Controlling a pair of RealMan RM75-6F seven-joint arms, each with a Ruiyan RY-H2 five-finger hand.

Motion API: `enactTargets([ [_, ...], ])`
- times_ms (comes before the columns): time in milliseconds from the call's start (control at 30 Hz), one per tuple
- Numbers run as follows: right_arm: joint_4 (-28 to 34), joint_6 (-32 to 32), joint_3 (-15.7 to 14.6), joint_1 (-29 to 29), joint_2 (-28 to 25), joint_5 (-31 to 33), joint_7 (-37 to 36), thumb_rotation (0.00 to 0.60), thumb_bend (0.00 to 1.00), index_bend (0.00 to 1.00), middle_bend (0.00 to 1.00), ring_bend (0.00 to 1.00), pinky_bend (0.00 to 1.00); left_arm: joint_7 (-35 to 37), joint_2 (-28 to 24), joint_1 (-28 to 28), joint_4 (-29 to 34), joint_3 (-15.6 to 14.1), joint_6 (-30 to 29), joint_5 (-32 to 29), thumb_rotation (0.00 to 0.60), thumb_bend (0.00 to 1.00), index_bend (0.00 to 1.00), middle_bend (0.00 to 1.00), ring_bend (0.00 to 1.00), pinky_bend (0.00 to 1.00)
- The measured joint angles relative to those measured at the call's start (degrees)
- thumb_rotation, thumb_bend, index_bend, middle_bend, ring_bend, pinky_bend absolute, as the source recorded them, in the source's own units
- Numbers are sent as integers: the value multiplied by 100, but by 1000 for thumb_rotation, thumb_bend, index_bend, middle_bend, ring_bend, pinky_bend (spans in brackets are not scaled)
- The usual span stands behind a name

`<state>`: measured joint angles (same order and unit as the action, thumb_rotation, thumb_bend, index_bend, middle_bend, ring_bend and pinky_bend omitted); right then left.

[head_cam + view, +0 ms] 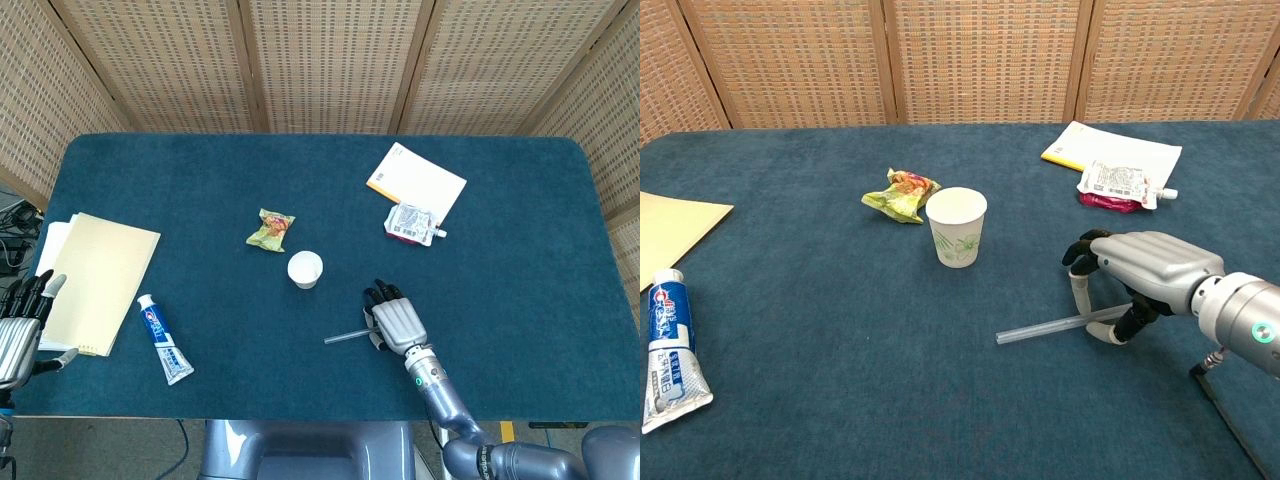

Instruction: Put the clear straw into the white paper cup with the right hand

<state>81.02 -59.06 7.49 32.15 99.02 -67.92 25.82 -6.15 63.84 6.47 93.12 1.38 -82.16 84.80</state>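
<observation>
The right hand (1140, 275) is low over the table (840, 400), palm down, with its fingers curled around one end of the clear straw (1055, 327). The straw seems pinched between a fingertip and the thumb, and its free end points away from the hand toward the robot's left. It lies nearly flat on the cloth. The white paper cup (957, 227) stands upright, ahead of the hand and to its left, apart from the straw. The left hand (18, 325) is held above the table's edge, far from the right one, fingers spread, holding nothing.
</observation>
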Motion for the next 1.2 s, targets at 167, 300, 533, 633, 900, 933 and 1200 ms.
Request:
enactTargets([
  [167,327,-18,200,19,-258,109,-118,600,534,582,251,36,187,49,-4,5,-22,7,33,-38,600,0,0,0,0,0],
  [300,685,-46,488,61,-576,252,-213,600,534,582,251,35,187,104,-7,14,-42,17,61,-68,600,0,0,0,0,0],
  [533,1323,69,1196,223,-1008,845,-789,600,534,582,253,36,186,243,-27,77,-72,16,251,-150,600,0,0,0,0,0],
  [633,1457,203,1422,369,-1095,1138,-958,600,534,583,255,36,185,281,-32,89,-66,13,260,-134,600,0,0,0,0,0],
  [900,1535,536,1919,744,-957,1846,-1702,600,534,593,264,36,183,349,-42,121,-101,24,333,-186,600,0,0,0,0,0],
  [933,1510,597,2006,799,-892,1973,-1890,600,534,593,266,36,182,364,-43,125,-110,35,338,-207,600,0,0,0,0,0],
  [1200,917,924,2398,1252,-313,2517,-2840,600,534,589,266,36,166,546,-47,164,-193,65,444,-276,600,0,0,0,0,0],
])
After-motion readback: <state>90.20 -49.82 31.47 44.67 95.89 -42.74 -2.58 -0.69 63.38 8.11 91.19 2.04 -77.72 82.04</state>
